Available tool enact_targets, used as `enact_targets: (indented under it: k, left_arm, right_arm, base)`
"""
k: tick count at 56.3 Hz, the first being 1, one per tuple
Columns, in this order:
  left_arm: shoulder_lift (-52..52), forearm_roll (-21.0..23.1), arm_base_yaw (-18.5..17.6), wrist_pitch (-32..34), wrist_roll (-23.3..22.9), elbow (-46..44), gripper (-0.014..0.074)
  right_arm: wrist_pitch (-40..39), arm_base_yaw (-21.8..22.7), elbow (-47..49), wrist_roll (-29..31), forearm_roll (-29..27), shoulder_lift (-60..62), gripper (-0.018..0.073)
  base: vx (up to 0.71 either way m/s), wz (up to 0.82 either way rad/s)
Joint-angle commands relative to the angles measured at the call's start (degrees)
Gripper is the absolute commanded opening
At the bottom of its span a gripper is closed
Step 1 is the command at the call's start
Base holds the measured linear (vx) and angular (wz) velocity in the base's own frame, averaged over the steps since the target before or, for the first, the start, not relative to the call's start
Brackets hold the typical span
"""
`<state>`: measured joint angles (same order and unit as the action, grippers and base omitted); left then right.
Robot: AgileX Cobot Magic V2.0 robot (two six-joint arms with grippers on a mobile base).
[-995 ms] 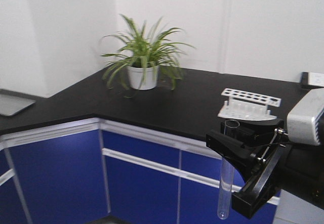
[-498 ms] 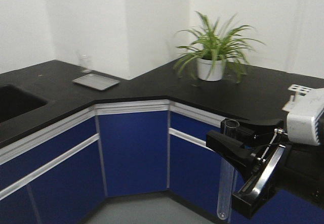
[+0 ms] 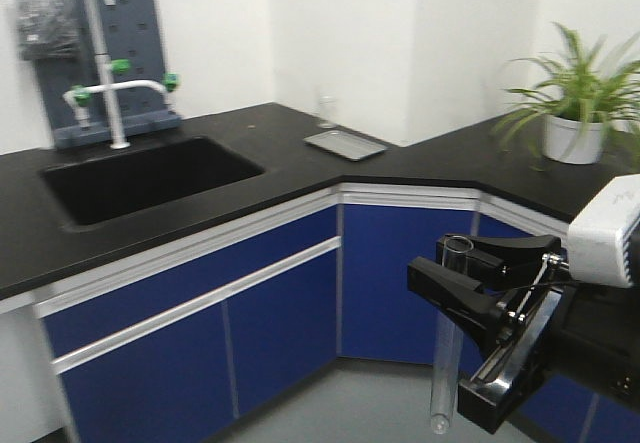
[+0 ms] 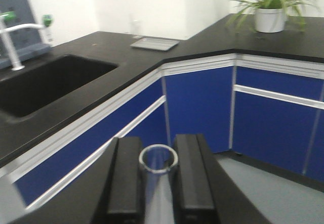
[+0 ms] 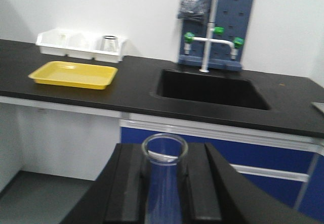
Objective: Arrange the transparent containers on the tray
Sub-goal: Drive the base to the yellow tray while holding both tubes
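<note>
Yellow ahead: steer for the tray (image 5: pixel 71 74) on the bench (image 5: pixel 126 90), upper left in the right wrist view. Carry upright, left gripper (image 4: pixel 158 183) clamped on one test tube (image 4: pixel 158 159), right gripper (image 5: pixel 164 183) on the other test tube (image 5: pixel 164 150).

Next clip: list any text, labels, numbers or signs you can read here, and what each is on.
None can be read in any view.
White housing, front view: a small dark mark, too blurred to read.
Yellow tray, white bins, blue pegboard: no lettering shows.
Test tube in left wrist view, test tube in right wrist view: no markings show.
</note>
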<state>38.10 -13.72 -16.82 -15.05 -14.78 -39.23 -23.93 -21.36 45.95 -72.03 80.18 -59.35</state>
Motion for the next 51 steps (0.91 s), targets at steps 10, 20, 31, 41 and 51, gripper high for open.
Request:
enact_targets:
  k: [10, 20, 31, 41, 51]
  left_arm:
    - [-0.19, 0.28, -0.36, 4.61, -0.44, -1.52, -0.0003]
    - [-0.19, 0.28, -0.36, 4.47, -0.44, -1.52, -0.0003]
    - [-0.19, 0.28, -0.36, 3.84, -0.44, -1.52, -0.0003]
    - [-0.19, 0.28, -0.36, 3.84, -0.44, -1.52, -0.0003]
    - [-0.19, 0.28, -0.36, 3.78, -0.44, -1.52, -0.0003]
  right_arm:
    - [-0.72, 0.23, 1.76, 0.24, -1.50, 1.10, -0.0013]
    - [-0.72, 0.23, 1.76, 0.24, -1.50, 1.10, -0.0013]
    - [-0.72, 0.23, 1.76, 0.24, -1.50, 1.10, -0.0013]
    - [-0.72, 0.23, 1.76, 0.24, -1.50, 1.10, -0.0013]
    - [-0.72, 0.23, 1.76, 0.24, -1.50, 1.10, -0.0013]
  base:
    - [-0.11, 0.50]
    - [-0.04, 0.39]
    - [0.04, 0.31]
    - [0.12, 0.46]
    - [0.19, 0.66]
